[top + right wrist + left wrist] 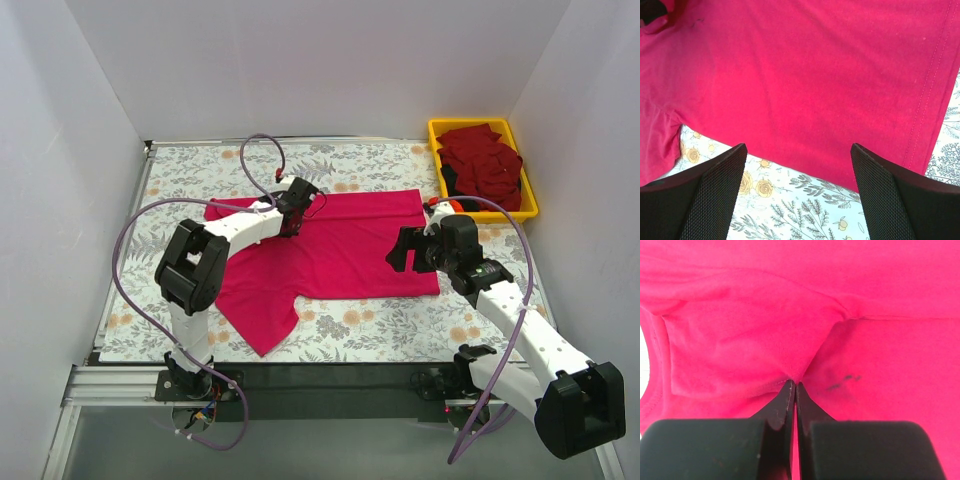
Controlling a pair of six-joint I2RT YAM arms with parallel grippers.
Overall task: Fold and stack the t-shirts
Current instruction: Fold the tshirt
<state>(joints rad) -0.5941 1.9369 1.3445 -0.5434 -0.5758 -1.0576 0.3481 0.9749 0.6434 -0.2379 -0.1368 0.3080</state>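
Pinching the magenta t-shirt (350, 250) at its far shoulder, about 10 o'clock of its middle, with the left gripper (290, 226) clamped on cloth. Lying with its far side folded in, running lengthwise 9 to 3 o'clock, hem toward 3. Hovering the right gripper (403, 255), wide open and empty, over the near hem corner, about 4 o'clock.

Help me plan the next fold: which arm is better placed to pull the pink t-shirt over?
Left. The left gripper is shut on a pinch of the pink t-shirt near its far edge, so it could probably lift at once. The right gripper hangs open over the near edge, gripping nothing.
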